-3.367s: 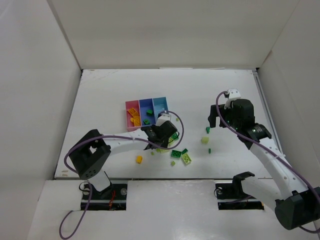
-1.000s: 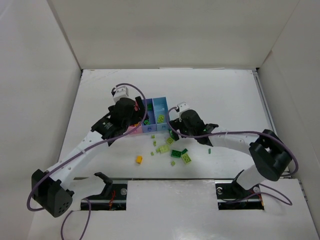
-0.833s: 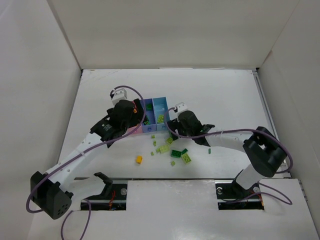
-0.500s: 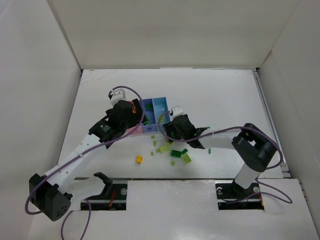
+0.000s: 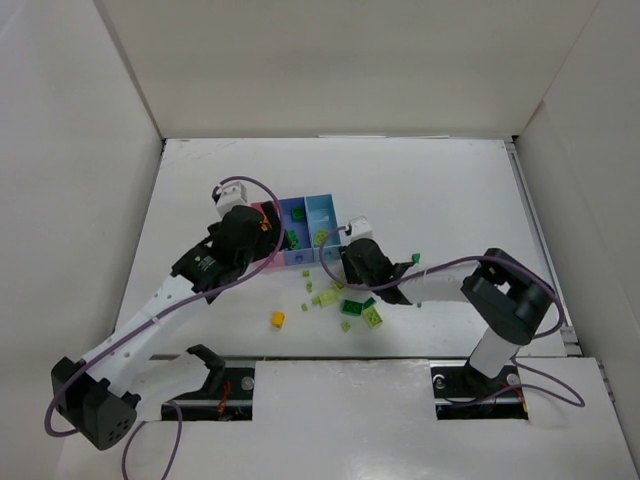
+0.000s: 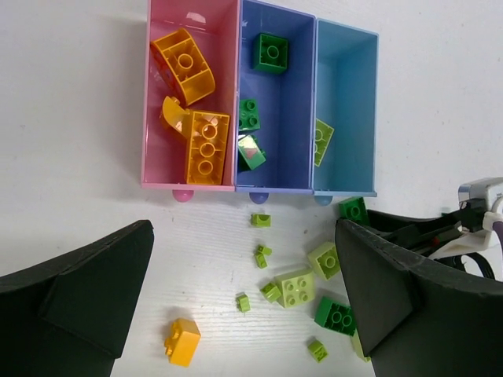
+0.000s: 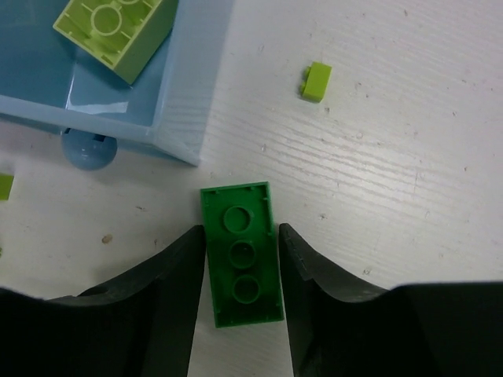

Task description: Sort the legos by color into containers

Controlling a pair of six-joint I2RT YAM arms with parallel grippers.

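**Green brick gripped**

The right pincer (image 7: 241, 232) grasps a small dark green studded plastic brick (image 7: 240, 259) on the white surface (image 7: 377, 157), just beside the light-blue plastic bin's (image 7: 189, 78) near corner. Next: lift it and release it over the periwinkle plastic bin (image 6: 291, 110). The left pincer (image 6: 244, 259) hovers released.

Occlusions and crops across the three views.
Top view: pink bin (image 5: 268, 210) mostly hidden behind left gripper (image 5: 262, 238). Right gripper (image 5: 338, 265) has its tips hidden under its own body. Loose legos (image 5: 330, 297) too small to read studs. Right wrist: light blue bin (image 7: 185, 94) and its lime brick (image 7: 114, 23) cropped at top. Can't tell whether the fingers (image 7: 169, 290) actually press the dark green brick (image 7: 240, 255). Left wrist: pink bin's far end cut off.
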